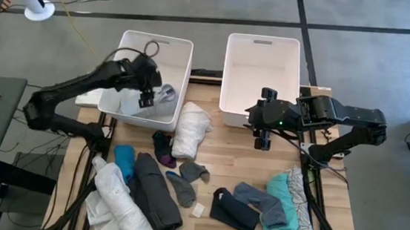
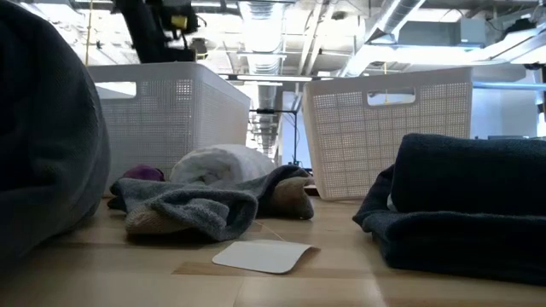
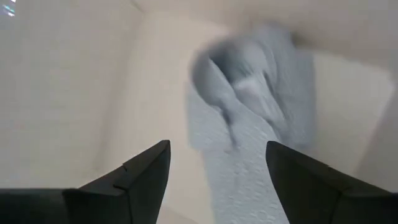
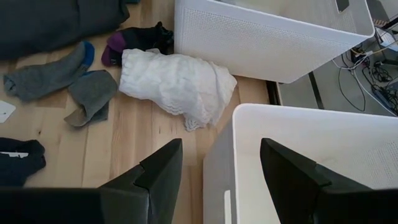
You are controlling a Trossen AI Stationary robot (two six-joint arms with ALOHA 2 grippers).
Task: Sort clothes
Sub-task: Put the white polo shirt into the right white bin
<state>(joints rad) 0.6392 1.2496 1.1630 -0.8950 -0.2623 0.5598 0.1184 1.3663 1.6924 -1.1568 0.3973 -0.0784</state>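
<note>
Tabletop (image 1: 224, 150): light wood, carrying two white bins at its far edge and the clothes spread across its near half.

Left bin (image 1: 130, 56): holds one pale grey garment (image 1: 163, 96) against its inner wall nearest the other bin; the left wrist view shows the same piece (image 3: 249, 118) lying on the bin floor.

Right bin (image 1: 262, 57): nothing seen inside.

Left hand (image 1: 147, 95): poised over the left bin, above the grey garment. Fingers spread wide, nothing between them.

Right hand (image 1: 263, 139): at the near wall of the right bin, over its rim. Fingers parted, holding nothing.

Clothes on the tabletop, large to small:
- dark grey folded piece (image 1: 157, 194), near left, lying beside a white bundle (image 1: 116, 200) at the left corner;
- white lacy roll (image 1: 191, 129), just in front of the left bin, between the two bins;
- teal piece (image 1: 286, 211) with a patterned white one (image 1: 303, 202) at the right edge;
- navy piece (image 1: 235, 211), near centre, with a blue-grey piece (image 1: 261, 200) overlapping it;
- blue piece (image 1: 124, 160), beside the dark grey one;
- black sock with purple toe (image 1: 162, 148), next to the lacy roll;
- two grey socks (image 1: 186, 182), centre.

Small white card (image 1: 198, 210): flat on the wood, near the grey socks.
</note>
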